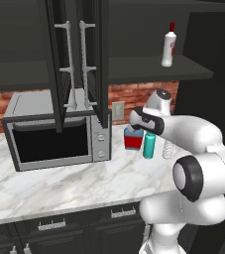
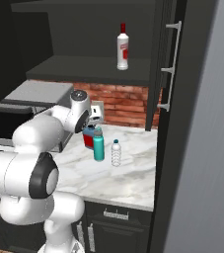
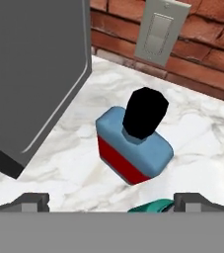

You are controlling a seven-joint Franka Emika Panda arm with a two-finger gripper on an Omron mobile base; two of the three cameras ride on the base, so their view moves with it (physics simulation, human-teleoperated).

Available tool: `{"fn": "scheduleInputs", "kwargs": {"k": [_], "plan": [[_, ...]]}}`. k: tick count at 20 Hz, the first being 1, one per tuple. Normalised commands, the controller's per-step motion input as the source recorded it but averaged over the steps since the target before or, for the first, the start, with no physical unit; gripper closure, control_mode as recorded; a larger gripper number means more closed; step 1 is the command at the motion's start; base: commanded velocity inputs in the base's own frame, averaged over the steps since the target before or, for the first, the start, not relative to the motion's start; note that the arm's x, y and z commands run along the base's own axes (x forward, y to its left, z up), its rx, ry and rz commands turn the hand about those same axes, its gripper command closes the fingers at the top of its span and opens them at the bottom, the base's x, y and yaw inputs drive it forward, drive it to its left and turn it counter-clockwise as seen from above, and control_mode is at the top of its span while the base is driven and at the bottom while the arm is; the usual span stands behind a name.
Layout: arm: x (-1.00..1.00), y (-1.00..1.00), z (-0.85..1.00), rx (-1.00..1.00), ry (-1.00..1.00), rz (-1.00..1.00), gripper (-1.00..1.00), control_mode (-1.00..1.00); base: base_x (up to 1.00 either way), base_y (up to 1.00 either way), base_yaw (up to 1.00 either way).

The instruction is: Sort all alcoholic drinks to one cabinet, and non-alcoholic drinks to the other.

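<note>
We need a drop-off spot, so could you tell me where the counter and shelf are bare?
Shelf left of the white bottle is bare, as is front counter. Crowded by the wall: blue bottle, teal bottle, water bottle.

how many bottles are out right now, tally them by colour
blue bottle with red label: 1
teal bottle: 1
clear water bottle: 1
white bottle with red cap: 1
total: 4

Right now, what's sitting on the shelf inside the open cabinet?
One slim white bottle with a red cap stands upright on the dark shelf. The shelf's left end is hidden by the open doors.
</note>
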Motion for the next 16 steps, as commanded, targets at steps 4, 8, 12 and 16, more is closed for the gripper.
{"fn": "scheduleInputs", "kwargs": {"k": [4,8,12,16], "plan": [[0.27,0.00,-0.13,0.00,0.00,0.00,-1.00,-1.00,0.00,0.00,0.00],[0.24,0.00,-0.17,0.00,0.00,0.00,-1.00,-1.00,0.00,0.00,0.00],[0.26,0.00,-0.16,0.00,0.00,0.00,-1.00,-1.00,0.00,0.00,0.00],[0.29,0.00,-0.10,0.01,0.00,0.00,-1.00,-1.00,0.00,0.00,0.00]]}}
